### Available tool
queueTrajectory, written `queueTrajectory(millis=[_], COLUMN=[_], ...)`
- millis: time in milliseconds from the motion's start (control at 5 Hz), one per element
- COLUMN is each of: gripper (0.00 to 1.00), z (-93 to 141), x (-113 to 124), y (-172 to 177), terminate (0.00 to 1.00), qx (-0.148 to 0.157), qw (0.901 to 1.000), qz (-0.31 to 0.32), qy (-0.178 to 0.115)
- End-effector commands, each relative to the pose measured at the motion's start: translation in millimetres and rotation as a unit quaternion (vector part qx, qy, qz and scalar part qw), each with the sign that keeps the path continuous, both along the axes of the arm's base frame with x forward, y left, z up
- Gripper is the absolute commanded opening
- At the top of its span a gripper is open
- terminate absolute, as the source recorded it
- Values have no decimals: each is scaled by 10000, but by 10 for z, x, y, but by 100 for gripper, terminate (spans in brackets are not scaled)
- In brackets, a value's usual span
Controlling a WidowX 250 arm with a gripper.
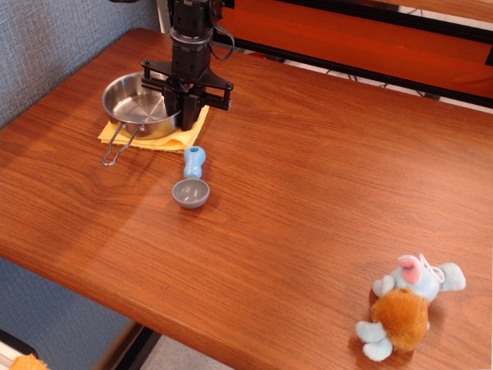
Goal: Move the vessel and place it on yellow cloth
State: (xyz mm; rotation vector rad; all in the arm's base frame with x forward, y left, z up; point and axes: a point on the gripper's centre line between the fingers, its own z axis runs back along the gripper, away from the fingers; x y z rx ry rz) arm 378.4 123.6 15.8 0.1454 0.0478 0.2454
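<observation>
- I see the shallow round shiny steel pan [139,104] sitting on the folded yellow cloth [171,136], just left of my black gripper [182,110]; its thin wire loop handle [119,146] reaches off the cloth onto the wooden table [308,185].
- The gripper's fingers straddle the pan's right rim; I cannot tell whether they pinch it.
- A small blue-grey scoop [192,182] lies in front of the gripper.
</observation>
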Motion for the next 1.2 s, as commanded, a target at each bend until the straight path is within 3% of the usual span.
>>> queueTrajectory(millis=[0, 200, 400, 600, 1000], gripper=[100, 100, 100, 100, 100], z=[492, 749, 861, 878, 883], x=[21, 14, -35, -163, -622], y=[-1, -70, -188, -253, -263], terminate=[0, 0, 0, 0, 0], qx=[328, 424, 445, 248, 205], qw=[9968, 9939, 9922, 9921, 9930], qz=[367, 326, 386, 586, 960], qy=[-631, -961, -1103, -1081, -652])
